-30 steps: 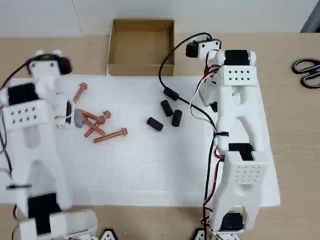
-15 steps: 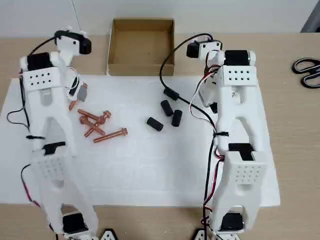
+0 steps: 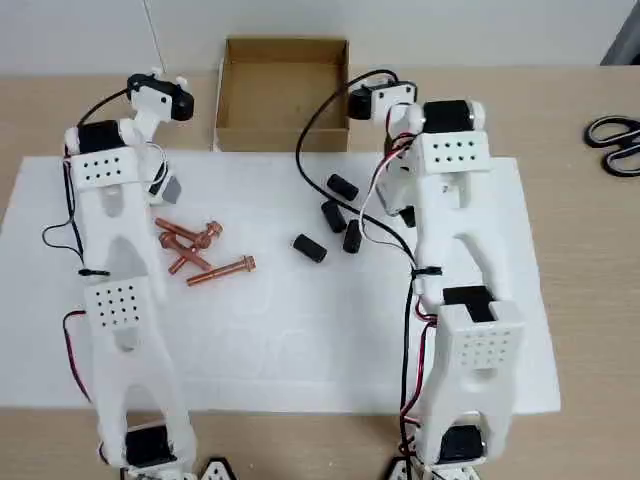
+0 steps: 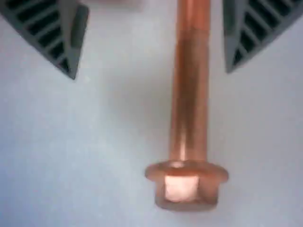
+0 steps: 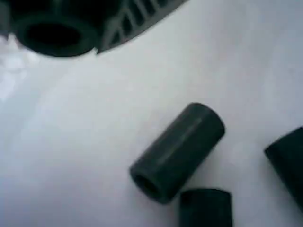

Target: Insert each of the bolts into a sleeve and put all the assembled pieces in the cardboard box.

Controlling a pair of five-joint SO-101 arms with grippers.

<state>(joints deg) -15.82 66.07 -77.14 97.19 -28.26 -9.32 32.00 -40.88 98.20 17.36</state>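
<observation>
One wooden surface (image 3: pixel 590 260) carries a white sheet (image 3: pixel 300 340). Both arms are based at its near edge: left arm (image 3: pixel 112 300), right arm (image 3: pixel 478 345). Cardboard box (image 3: pixel 285 45) sits just past the sheet's far edge, between the two wrists.

Loose bolts (image 3: pixel 220 269) lie in a small heap just beside the left arm. Four loose sleeves (image 3: pixel 352 236) lie near the right arm. So the left is nearer the bolts, the right nearer the sleeves.

Left gripper (image 4: pixel 150 68): open, jaws apart on either side of one bolt (image 4: pixel 189 123), neither touching it. The bolt lies flat on the sheet, long axis in line with the gripper's reach. Its flanged head is on the wrist side and its shaft runs out between the jaws. Judgement: a plain closing would pinch the shaft across its width (unless it rolls).

Right gripper (image 3: pixel 403 210): tucked under its arm from above; state cannot be told. One sleeve (image 5: pixel 54 33) sits close by it, bore toward the wrist camera. Gripped or merely beside, I cannot say.

The bolt's far end is cut off. From above, the left wrist hides that bolt.
</observation>
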